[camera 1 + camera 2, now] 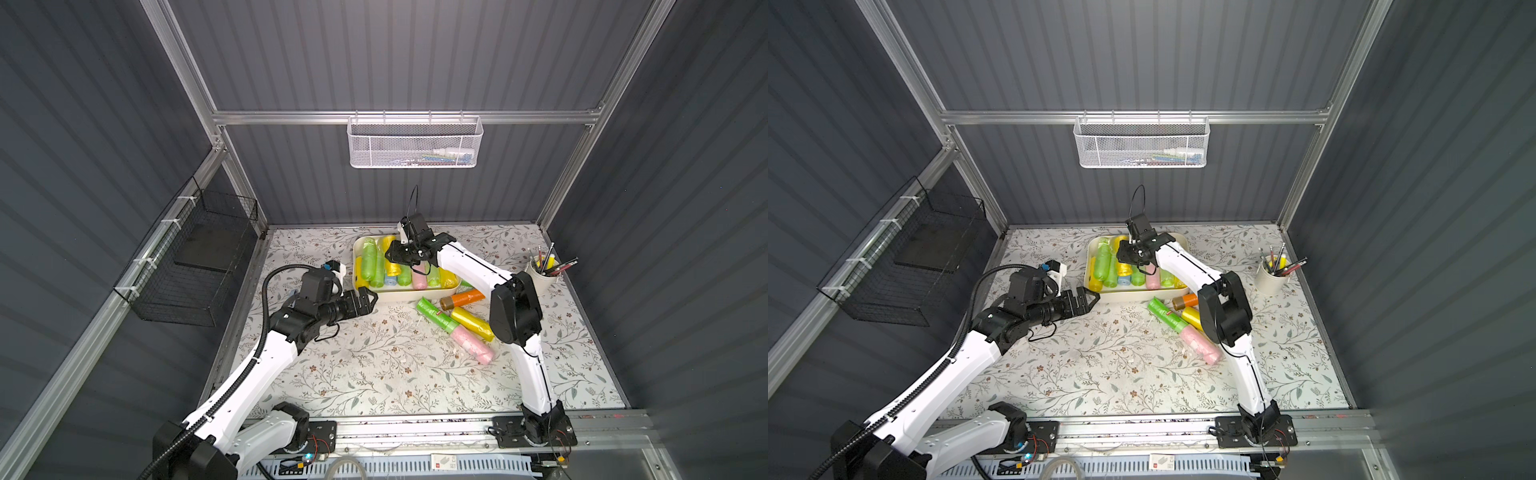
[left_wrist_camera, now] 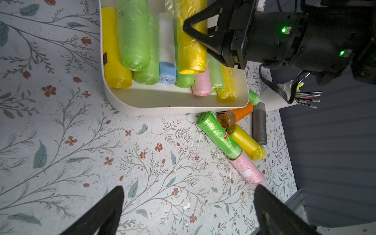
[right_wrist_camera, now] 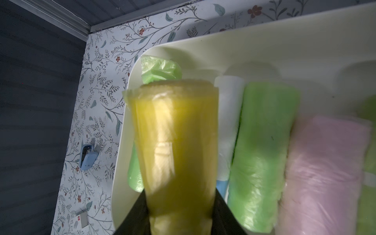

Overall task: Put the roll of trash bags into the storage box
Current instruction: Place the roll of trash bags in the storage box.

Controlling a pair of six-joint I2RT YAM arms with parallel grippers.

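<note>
The cream-white storage box (image 1: 409, 296) (image 1: 1133, 297) (image 2: 175, 101) (image 3: 264, 46) stands at the back middle of the table and holds several green, yellow, pink and white-blue rolls. My right gripper (image 1: 395, 255) (image 1: 1127, 251) (image 3: 181, 203) hangs over the box, shut on a yellow roll of trash bags (image 3: 175, 142) (image 2: 189, 44) (image 1: 393, 269) that lies just above the other rolls. My left gripper (image 1: 370, 300) (image 1: 1092, 301) (image 2: 188, 193) stands open and empty by the box's front left corner, over bare table.
Loose rolls lie in front of the box on the right: green (image 1: 436, 316), orange (image 1: 465, 298), yellow (image 1: 473, 323), pink (image 1: 473, 345), grey (image 2: 259, 124). A pen cup (image 1: 540, 274) stands far right. A white mesh basket (image 1: 415, 143) and a black wire basket (image 1: 195, 266) hang on the walls.
</note>
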